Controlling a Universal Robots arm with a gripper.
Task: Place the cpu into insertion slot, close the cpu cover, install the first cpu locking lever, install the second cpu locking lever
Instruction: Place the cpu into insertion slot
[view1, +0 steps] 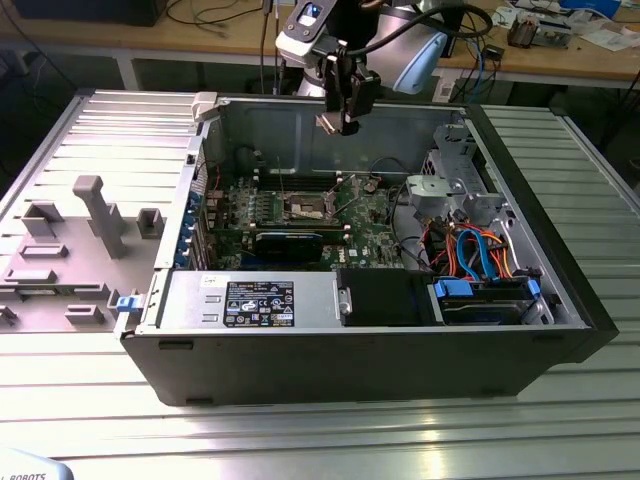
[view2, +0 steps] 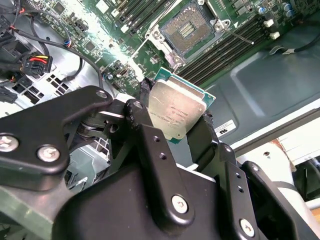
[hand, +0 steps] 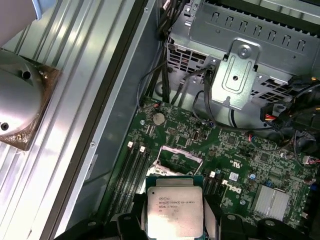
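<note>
The pincer (view2: 176, 107) is clamped on the cpu (view2: 176, 114). One black finger (view2: 204, 134) presses on each side of the little square chip, and the chip's grey metal top faces out in both wrist views. In the exterior view the pincer (view1: 345, 108) hangs in the air over the open computer case (view1: 560, 300), up near the case's back wall. The insertion slot (view1: 307, 208) lies below the pincer, well apart from it, on the green board (view1: 375, 235) at the bottom of the case. In the first wrist view the slot (hand: 179, 161) sits just past the edge of the held cpu (hand: 174, 212), and in the second wrist view its dark middle shows. Lower than the pincer, toward the exterior view's right, are blue and orange cables (view1: 478, 250) and a silver metal cage (view1: 455, 185). The case rests on a ridged metal table (view1: 320, 440). Grey blocks (view1: 95, 215) stand far off to the exterior view's left of the pincer. Behind the pincer is a wooden workbench (view1: 560, 55) with wires on it.
</note>
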